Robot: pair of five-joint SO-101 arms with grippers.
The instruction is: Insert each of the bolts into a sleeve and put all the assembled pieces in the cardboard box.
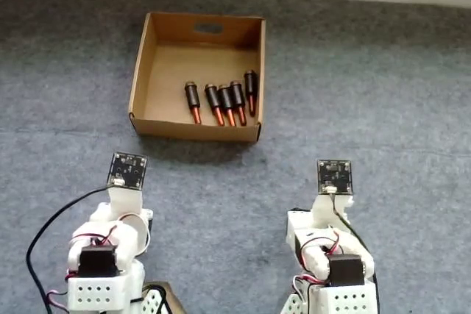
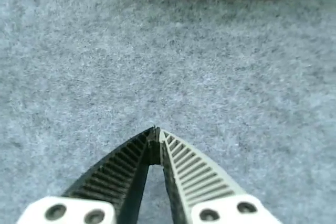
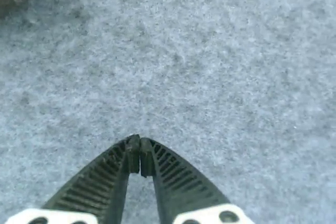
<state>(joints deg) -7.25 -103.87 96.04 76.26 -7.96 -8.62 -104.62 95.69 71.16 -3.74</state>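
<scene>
Inside the shallow brown cardboard box [image 1: 140,86] I count five black sleeves w/ copper bolts [image 1: 221,102] fitted. Left pincer [image 2: 156,132] & right pincer [image 3: 139,145] both pinched closed, empty, parked over the grey felt surface [image 1: 383,93]; task looks done imo.

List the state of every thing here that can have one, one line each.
left tool: shut, holding nothing, over the grey mat.
right tool: shut, holding nothing, over the same mat.
cardboard box: upright, open on top, with five pieces inside.
assembled pieces: five, lying side by side on the box floor, copper ends toward the arms.
</scene>
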